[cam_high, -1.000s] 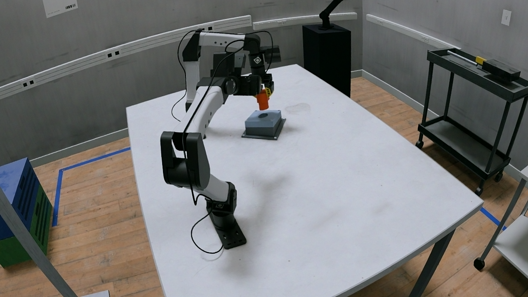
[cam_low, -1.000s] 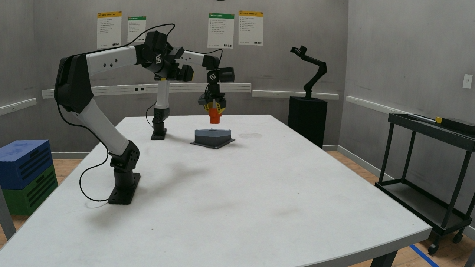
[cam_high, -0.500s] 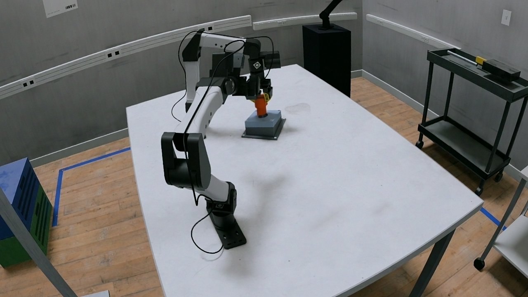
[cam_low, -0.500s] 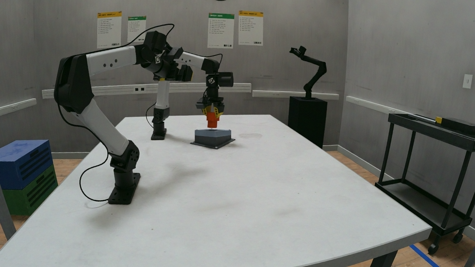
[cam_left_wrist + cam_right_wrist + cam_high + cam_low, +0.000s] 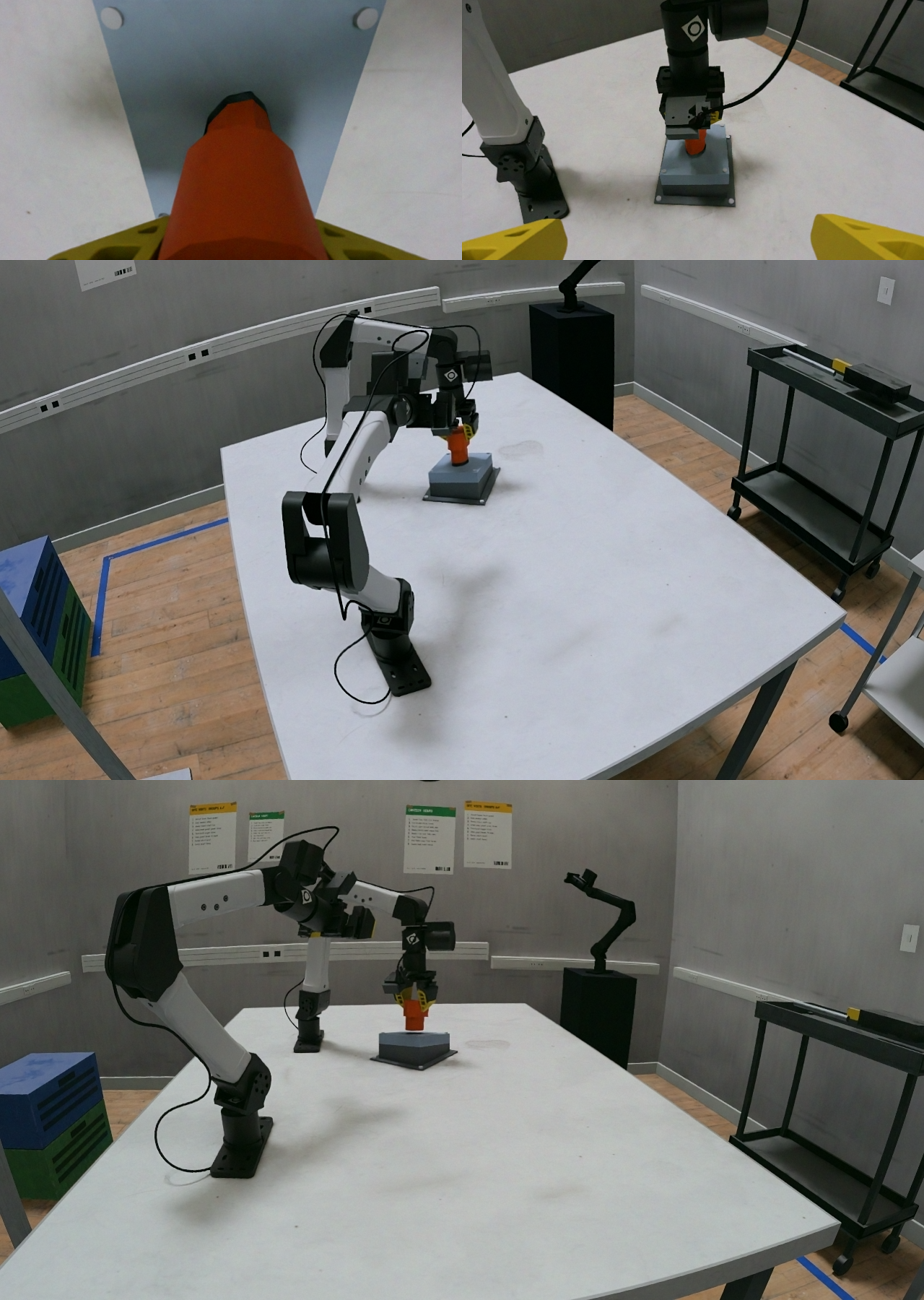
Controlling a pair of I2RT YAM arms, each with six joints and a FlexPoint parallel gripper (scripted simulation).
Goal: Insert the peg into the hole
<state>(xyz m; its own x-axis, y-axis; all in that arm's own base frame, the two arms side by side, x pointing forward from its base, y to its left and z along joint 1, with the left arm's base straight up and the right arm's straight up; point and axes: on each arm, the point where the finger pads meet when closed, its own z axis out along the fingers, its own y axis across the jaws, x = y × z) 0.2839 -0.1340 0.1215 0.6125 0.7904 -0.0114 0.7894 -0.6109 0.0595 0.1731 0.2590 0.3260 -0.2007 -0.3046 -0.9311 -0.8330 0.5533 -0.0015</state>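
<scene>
White and faintly smudged, the table (image 5: 548,570) (image 5: 452,1142) (image 5: 47,126) (image 5: 787,162) carries a blue-grey plate block (image 5: 445,482) (image 5: 413,1040) (image 5: 231,47) (image 5: 696,178), toward twelve o'clock in the top view. The left fingers (image 5: 460,432) (image 5: 415,1002) grasp the orange peg (image 5: 458,447) (image 5: 413,1014) (image 5: 238,180) (image 5: 696,144) upright at its hole; the right fingers are spread wide, released.

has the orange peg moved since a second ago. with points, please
Yes: in the top view the orange peg (image 5: 458,445) (image 5: 414,1014) (image 5: 242,180) (image 5: 695,144) has come down towards the hole in the grey-blue block (image 5: 460,481) (image 5: 413,1046) (image 5: 162,90) (image 5: 694,179).
</scene>
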